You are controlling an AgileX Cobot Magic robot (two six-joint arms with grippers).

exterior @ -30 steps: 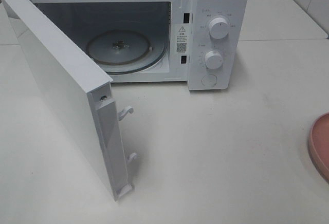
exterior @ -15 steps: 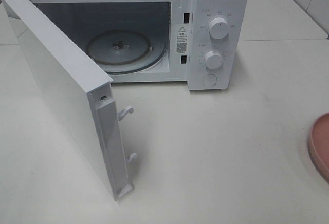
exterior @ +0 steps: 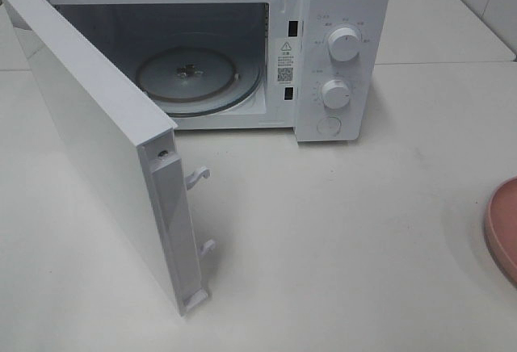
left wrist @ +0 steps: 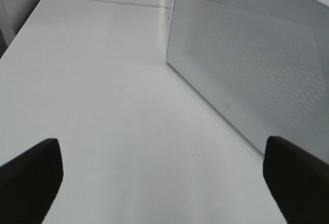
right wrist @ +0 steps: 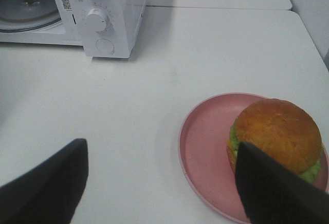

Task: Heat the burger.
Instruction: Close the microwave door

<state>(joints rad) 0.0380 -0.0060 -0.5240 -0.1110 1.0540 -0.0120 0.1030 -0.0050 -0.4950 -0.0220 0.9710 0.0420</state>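
Nothing has moved since the earlier pictures: the white microwave (exterior: 242,45) sits in the same place on the white table (exterior: 347,239), its door (exterior: 105,150) swung wide open just as before. The round glass tray (exterior: 198,81) inside has nothing on it. The burger (right wrist: 277,136) sits on the pink plate (right wrist: 205,142), well apart from the microwave. Only the plate's edge shows in the high view. The right gripper (right wrist: 159,183) hangs over the table with its fingers spread, holding nothing, and one finger tip is in front of the burger. The left gripper (left wrist: 164,175) is wide open too, near the door's outer face
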